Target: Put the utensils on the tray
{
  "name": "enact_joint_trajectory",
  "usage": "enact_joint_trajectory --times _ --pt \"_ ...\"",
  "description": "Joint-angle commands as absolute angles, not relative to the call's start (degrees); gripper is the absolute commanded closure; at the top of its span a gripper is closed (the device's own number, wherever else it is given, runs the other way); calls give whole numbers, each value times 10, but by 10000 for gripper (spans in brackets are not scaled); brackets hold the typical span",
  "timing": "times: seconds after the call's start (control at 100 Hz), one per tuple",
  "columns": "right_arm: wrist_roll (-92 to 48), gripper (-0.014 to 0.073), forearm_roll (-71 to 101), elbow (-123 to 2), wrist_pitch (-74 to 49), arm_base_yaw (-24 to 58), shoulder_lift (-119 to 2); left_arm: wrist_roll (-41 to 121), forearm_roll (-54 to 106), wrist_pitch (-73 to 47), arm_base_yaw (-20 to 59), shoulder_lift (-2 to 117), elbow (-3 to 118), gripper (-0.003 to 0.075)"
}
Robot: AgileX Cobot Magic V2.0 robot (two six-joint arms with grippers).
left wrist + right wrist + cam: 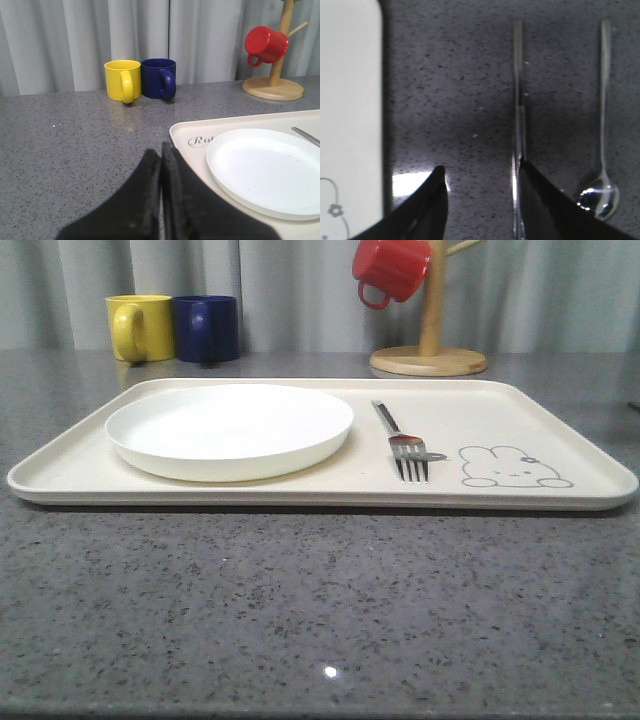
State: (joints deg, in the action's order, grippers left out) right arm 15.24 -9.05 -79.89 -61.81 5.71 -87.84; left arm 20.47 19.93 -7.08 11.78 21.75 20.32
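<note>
Tabletop (320, 610): grey speckled stone, carrying everything.
Tray (560, 430): cream, beside the left fingers; its edge lies off to one side of the right fingers.
Plate (229, 428): white, on the tray.
Fork (404, 442): on the tray, between plate and rabbit drawing.
Chopsticks (518, 100): on the tabletop, running along one right finger's inner edge.
Spoon (603, 150): just outside that finger.
Left fingers (161, 200): pressed together, empty.
Right fingers (482, 200): spread wide, gripping nothing.

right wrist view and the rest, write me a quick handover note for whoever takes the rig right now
Left gripper: shut, empty, hovering over the counter by the tray corner.
Right gripper: open over the counter beside the tray, one finger at the chopsticks.
Done: fork lies on the tray, right of the white plate.
Left: chopsticks and spoon, both lying on the counter off the tray.
</note>
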Motion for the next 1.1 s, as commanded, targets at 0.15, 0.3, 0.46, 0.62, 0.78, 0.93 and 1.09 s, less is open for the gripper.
enact_joint_trajectory --times 0.15,0.3,0.46,0.62,0.78,0.93,1.09 --pt "57 246 -34 -816 -599 -30 -864 200 201 -29 123 220 219 738" --pt "22 246 -27 -816 -599 -45 -891 200 201 -29 123 220 219 738" --pt "9 246 -5 -816 -582 -45 -921 200 201 -29 123 220 219 738" --pt "4 246 -8 -816 -579 -46 -951 200 201 -29 123 220 219 738" --pt "0 246 -8 -816 -578 -46 -976 200 201 -29 123 220 219 738" --pt "0 246 -7 -816 -578 -46 -994 200 201 -29 123 220 219 738" --pt "0 284 -7 -816 -578 -46 -996 200 201 -29 123 220 219 738"
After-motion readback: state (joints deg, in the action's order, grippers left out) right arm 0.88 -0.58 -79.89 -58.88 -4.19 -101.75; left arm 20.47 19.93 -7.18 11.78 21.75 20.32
